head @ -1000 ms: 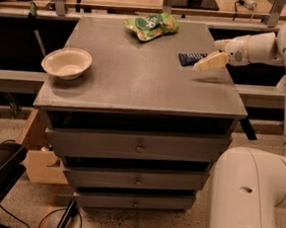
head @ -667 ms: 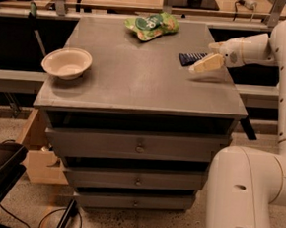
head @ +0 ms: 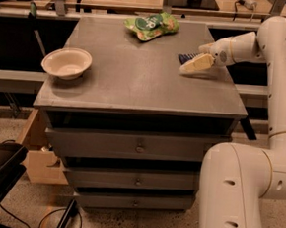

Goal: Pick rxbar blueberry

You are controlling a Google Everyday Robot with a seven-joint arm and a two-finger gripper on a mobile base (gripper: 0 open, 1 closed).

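The rxbar blueberry [head: 185, 58] is a small flat dark navy bar lying on the grey cabinet top [head: 136, 76] near its right side. My gripper [head: 193, 63] reaches in from the right at the end of the white arm and sits right at the bar, covering its right end. Only the bar's left part shows.
A puffy green snack bag [head: 151, 25] lies at the back middle of the top. A white bowl [head: 67, 63] stands near the left edge. The cabinet has drawers below. My white upper arm is at the front right. A cardboard box [head: 40, 157] sits on the floor at the left.
My gripper has moved a little to the left and down, closer over the bar. The bar, bag and bowl have not moved.
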